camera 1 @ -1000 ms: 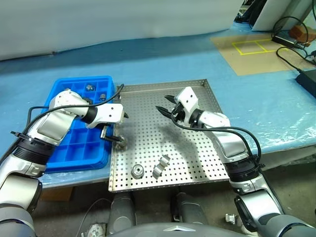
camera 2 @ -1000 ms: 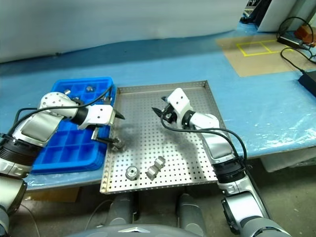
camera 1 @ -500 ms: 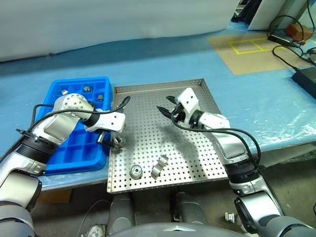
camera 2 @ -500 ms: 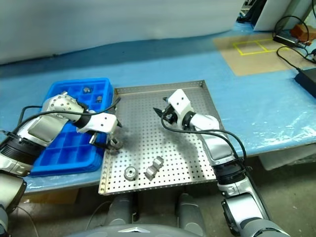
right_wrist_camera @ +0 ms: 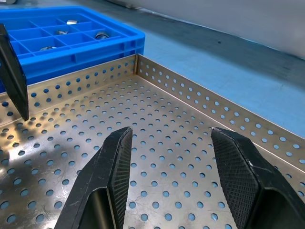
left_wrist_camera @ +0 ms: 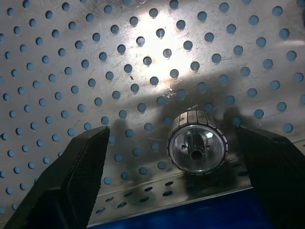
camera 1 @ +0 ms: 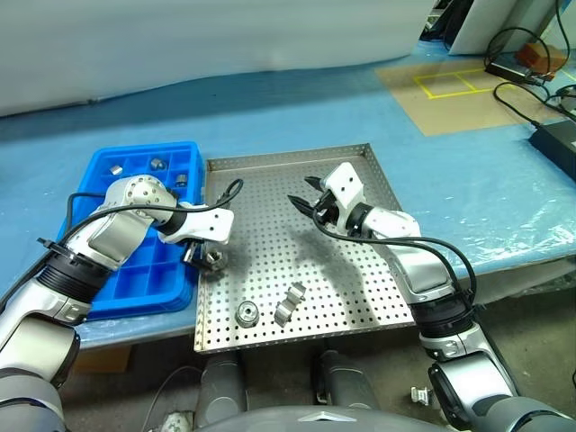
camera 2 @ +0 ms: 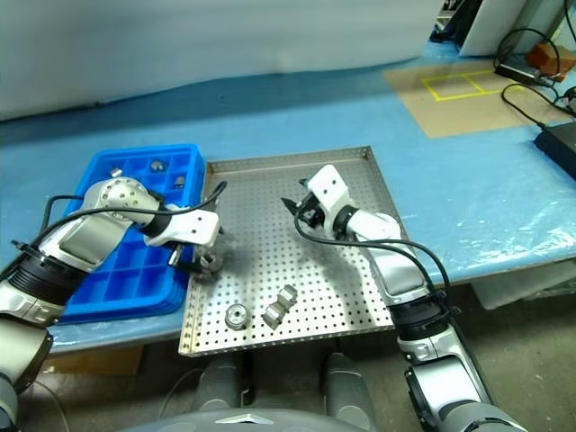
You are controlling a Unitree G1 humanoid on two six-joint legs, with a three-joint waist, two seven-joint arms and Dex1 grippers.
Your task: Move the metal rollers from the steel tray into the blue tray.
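A: Which roller is being addressed, and where does it lie?

B: One of the metal rollers (left_wrist_camera: 196,144) sits on the steel tray (camera 1: 360,270), close against the rim that borders the blue tray (camera 1: 117,279). The left gripper (left_wrist_camera: 174,183) points steeply down over it, fingers spread wide to either side and touching nothing. Three more rollers (camera 1: 248,313) lie near the tray's front edge, and a few already rest in the blue tray's far compartments.

A: And the right gripper?

B: The right gripper (right_wrist_camera: 174,179) hangs above the tray's middle, fingers parted, empty.

A: How is the roller oriented?

B: It appears to stand nearly on end; its central hole faces up toward the wrist camera, so its long axis runs roughly vertical, slightly tilted.

A: What could go wrong?

B: The rim is just beside the roller, so a descending finger may strike the rim or the blue tray's wall. A closure off centre on the round, polished side would likely squeeze the roller out or topple it.
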